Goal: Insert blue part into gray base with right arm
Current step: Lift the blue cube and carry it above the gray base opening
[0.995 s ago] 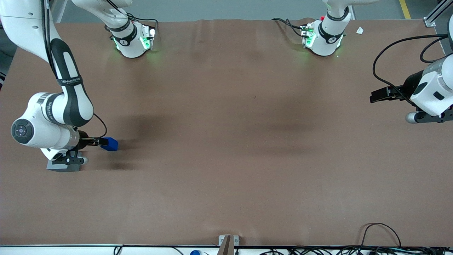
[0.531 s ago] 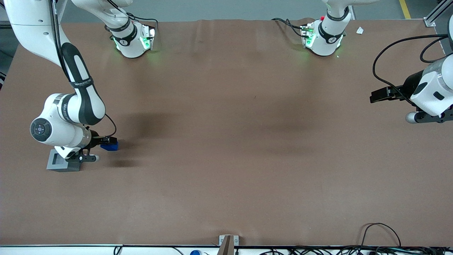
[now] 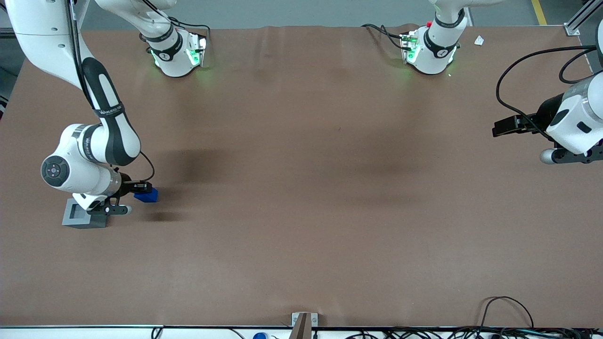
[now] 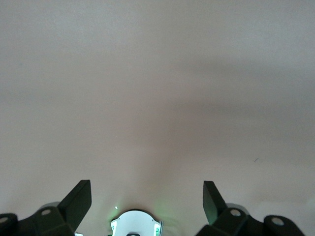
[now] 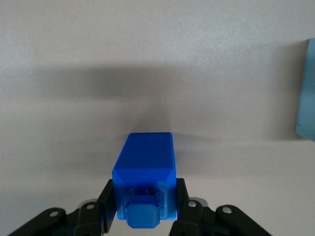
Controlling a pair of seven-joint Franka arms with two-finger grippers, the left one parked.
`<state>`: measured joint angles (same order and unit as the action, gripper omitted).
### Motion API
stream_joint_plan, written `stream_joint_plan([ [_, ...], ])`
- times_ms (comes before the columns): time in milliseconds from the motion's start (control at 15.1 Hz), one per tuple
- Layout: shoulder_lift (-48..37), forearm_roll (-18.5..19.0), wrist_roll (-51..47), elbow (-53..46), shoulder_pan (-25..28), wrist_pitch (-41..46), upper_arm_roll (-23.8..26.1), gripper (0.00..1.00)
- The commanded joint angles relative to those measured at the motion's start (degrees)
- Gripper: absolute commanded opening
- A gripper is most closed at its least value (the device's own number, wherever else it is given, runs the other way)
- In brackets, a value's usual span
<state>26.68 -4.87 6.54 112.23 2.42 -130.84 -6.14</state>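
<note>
Lower left of frame: black two-finger gripper (image 3: 141,189) clamped on small bright-blue plastic block (image 3: 147,195), just beside matte gray cube base (image 3: 77,217)

Swung off the gray base (image 3: 79,217) over the past second, uncovering its socket. Now the gripper (image 3: 140,189) closed around the blue part (image 3: 147,195), beside the base toward the parked arm's end; barely shifted lately.

The gripper (image 3: 141,189) is holding the part (image 3: 147,195) just beside the base (image 3: 77,219), toward the parked arm's end.
</note>
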Motion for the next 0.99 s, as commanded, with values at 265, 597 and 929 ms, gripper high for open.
stream_joint_plan([
  [265,-0.58,-0.58,4.79,-9.81,-4.97,7.84,-0.01,0.04],
  [597,-0.58,0.47,5.58,-20.12,-7.17,20.97,-0.1,0.03],
  [929,-0.06,1.26,7.69,-21.35,-12.0,20.71,-0.1,0.01],
])
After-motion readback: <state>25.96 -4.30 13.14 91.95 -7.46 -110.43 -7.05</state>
